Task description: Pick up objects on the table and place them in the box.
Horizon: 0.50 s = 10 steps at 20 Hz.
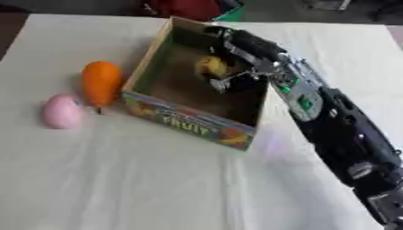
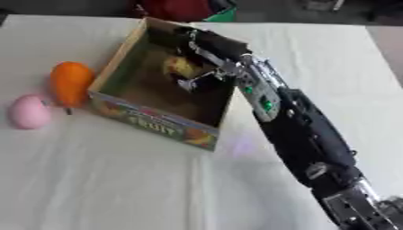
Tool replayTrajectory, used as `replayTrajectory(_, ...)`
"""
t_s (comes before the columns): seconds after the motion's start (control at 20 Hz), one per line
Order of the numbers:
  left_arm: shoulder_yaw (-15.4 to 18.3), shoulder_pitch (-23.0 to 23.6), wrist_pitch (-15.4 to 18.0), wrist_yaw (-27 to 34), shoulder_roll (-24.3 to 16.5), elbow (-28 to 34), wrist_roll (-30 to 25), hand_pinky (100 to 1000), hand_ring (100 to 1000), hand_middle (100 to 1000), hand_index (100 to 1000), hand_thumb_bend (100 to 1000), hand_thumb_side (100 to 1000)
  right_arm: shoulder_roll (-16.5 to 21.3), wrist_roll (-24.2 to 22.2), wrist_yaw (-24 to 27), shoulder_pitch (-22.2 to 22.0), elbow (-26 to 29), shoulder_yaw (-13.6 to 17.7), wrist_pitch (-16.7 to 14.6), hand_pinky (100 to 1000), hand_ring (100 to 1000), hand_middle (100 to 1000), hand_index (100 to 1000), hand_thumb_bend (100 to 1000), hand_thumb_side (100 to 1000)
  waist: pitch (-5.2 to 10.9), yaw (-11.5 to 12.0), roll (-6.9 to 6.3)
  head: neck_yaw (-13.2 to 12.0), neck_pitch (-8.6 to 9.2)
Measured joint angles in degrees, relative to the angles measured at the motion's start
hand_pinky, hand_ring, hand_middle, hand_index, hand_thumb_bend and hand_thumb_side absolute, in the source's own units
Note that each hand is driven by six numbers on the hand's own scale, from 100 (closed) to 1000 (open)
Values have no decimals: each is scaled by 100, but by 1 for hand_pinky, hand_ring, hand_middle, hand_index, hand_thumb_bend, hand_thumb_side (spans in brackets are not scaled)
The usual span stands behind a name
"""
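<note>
Inside the cardboard fruit box [image 1: 150, 72], the right hand [image 1: 236, 60] is reaching in over the far right wall with a yellow object [image 1: 211, 66] in its curled fingers. It looks like a small yellow fruit, but I can't say which kind. The thing seems to sit above the box floor rather than on it, though the hand hides enough that I can't tell for sure.

What could go sideways from here, imo: the forearm crosses right over the box's right rim, so if the arm pulls back low it could catch the wall and drag or tip the whole box. If the fingers open while the fruit is high, it may bounce or roll toward the near wall, though it'd probably stay inside.

Still outside on the white tablecloth [image 1: 157, 179]: an orange fruit [image 1: 101, 83] lying just beside the box's left wall, maybe touching it, and a pink egg-shaped object [image 1: 62, 111] right next to that one on its left. If the box gets shoved left, it'd knock the orange one into the pink one and send both rolling.

The left hand isn't showing in either view.
</note>
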<state>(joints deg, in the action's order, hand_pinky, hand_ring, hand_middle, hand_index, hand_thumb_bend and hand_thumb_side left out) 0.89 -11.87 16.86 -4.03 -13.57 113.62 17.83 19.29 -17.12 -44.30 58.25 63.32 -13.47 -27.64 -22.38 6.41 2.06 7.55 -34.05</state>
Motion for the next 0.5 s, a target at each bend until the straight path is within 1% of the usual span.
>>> replayTrajectory(0.05,0,0,-9,-2,1,0,-1,661,718,692,677,100,895,0,-97,-30,-8,0,0,-84,689,1000,627,775,100,218,0,-8,-1,-10,0)
replayTrajectory(0.15,0,0,-16,-4,1,0,-4,661,718,692,677,100,894,0,-307,-107,-14,0,1,-232,726,1000,755,849,100,234,0,-9,-1,-26,0)
replayTrajectory(0.25,0,0,-18,-5,2,0,-5,662,719,692,677,100,896,0,-532,-196,-14,1,5,-336,746,1000,803,879,100,245,0,-9,-1,-35,0)
replayTrajectory(0.3,0,0,-21,-5,2,0,-8,662,719,692,677,100,896,0,-633,-252,-14,2,9,-364,749,1000,810,884,100,267,0,-9,-1,-35,0)
replayTrajectory(0.35,0,0,-25,-5,2,0,-11,662,719,692,677,100,896,0,-727,-306,-14,3,29,-376,756,1000,829,895,100,351,0,-9,-1,-35,0)
replayTrajectory(0.4,0,0,-28,-5,2,0,-14,662,719,692,677,100,896,2,-805,-355,-12,4,50,-374,760,1000,840,901,100,388,0,-9,-1,-35,0)
replayTrajectory(0.45,0,0,-29,-5,3,0,-14,662,719,692,677,100,895,2,-869,-402,-12,5,73,-363,768,1000,858,913,100,479,0,-8,-1,-35,0)
replayTrajectory(0.5,0,0,-29,-5,3,0,-14,662,719,692,677,100,895,2,-923,-439,-9,6,88,-347,772,1000,863,919,100,532,0,-8,-1,-35,0)
